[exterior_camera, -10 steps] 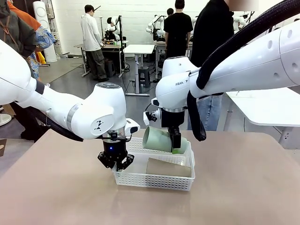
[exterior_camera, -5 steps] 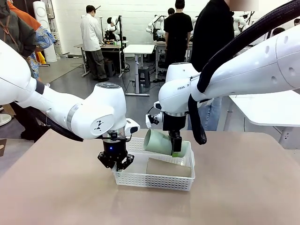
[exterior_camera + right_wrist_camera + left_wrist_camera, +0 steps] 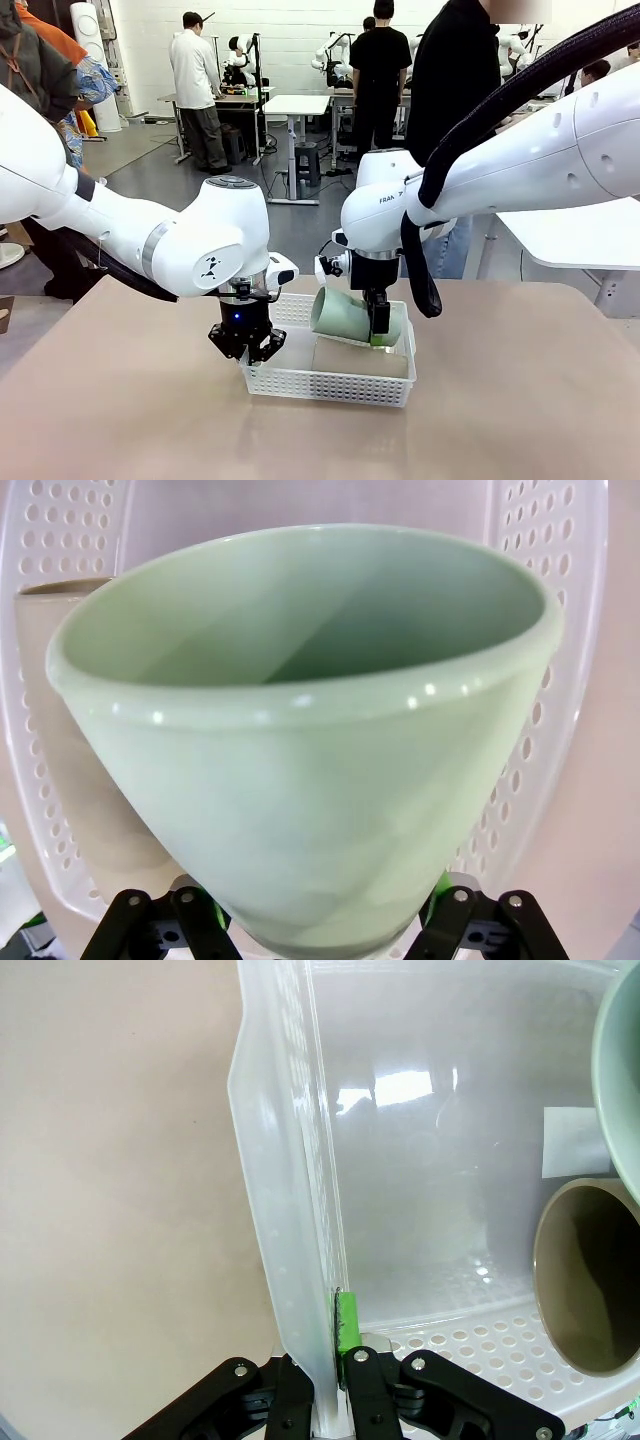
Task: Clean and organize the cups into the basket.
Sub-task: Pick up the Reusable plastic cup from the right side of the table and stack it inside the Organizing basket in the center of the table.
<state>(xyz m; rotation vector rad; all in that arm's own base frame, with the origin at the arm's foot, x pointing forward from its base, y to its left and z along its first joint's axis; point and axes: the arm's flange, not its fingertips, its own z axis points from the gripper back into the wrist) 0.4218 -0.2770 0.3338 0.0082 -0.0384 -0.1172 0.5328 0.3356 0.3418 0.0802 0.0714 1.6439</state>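
A person in black [image 3: 455, 60] stands behind the tan table [image 3: 520, 400].

A robotics lab, by the look of it: 2 white robot arms [image 3: 210, 245] reach over a tan table [image 3: 520, 400]. Beyond that table lies an open grey floor with a white work table [image 3: 296, 104] and people standing about (1 in a white coat [image 3: 193, 75]).

Seen from the front, the dark letters "FRAN", the rest cut off by a black cable [image 3: 412, 262], stand on the white wrist housing of the right arm [image 3: 378, 212].
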